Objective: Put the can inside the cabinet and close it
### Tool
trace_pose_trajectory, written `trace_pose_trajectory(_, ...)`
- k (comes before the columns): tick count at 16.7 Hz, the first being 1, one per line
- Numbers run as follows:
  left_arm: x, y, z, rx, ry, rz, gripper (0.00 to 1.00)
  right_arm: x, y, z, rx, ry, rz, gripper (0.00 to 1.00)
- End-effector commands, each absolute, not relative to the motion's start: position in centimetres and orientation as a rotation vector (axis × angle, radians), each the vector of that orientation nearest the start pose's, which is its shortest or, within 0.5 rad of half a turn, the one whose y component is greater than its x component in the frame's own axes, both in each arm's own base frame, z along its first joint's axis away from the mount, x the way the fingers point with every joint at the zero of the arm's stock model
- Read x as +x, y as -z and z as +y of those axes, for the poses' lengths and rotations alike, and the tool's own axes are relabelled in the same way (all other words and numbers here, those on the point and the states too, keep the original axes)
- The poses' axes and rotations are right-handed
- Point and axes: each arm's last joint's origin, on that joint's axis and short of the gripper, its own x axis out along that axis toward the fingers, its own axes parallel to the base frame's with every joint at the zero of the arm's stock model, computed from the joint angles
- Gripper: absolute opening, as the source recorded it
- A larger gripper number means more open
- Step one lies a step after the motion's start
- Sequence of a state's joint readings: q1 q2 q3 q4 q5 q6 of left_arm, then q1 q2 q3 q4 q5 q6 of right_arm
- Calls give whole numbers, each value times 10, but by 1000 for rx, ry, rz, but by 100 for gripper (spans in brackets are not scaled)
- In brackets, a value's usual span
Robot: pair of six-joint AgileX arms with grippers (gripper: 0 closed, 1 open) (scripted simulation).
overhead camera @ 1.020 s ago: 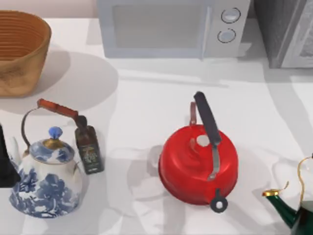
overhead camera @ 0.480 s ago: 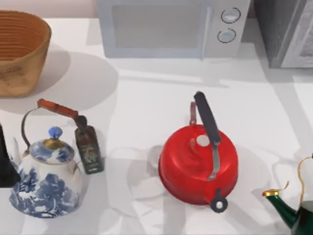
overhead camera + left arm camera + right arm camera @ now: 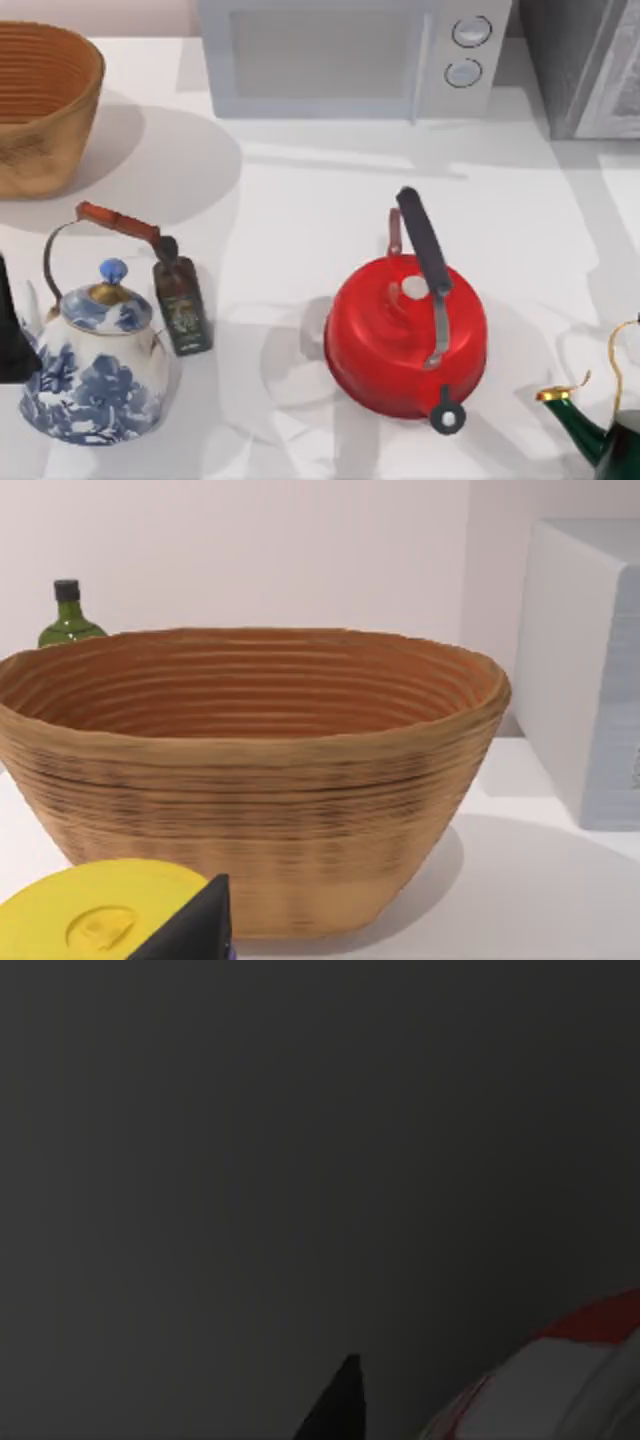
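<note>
Since the right wrist view is dark, the right gripper's state, and whether it holds anything, cannot be told, and the small red, white and lime-green drink can cannot be placed with any confidence. The large dark grey speckled cabinet (image 3: 585,60) stands at the table's far right corner, its pale grey framed door panel (image 3: 618,85) facing the table, beside the white microwave with two round knobs (image 3: 350,55). The left gripper (image 3: 195,930) sits at the table's left edge; how far it is open cannot be told. Ahead of it stands the ribbed woven wooden basket (image 3: 250,770), with a round yellow lid (image 3: 90,920) close by. The cabinet lies well apart from this tool, so I judge the right arm the nearer one for placing the can and shutting the door.
</note>
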State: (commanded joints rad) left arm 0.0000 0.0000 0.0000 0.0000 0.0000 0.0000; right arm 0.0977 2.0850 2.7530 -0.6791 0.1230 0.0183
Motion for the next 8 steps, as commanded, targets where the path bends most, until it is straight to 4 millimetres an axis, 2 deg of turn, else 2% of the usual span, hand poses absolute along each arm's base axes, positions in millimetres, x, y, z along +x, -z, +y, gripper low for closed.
trace_pose_trajectory(4, 106, -160, -1, 0, 0, 0, 100, 407, -528, 45, 3, 2, 10, 0)
trace_pose_trajectory(8, 106, -160, -1, 0, 0, 0, 100, 407, -528, 45, 3, 2, 10, 30)
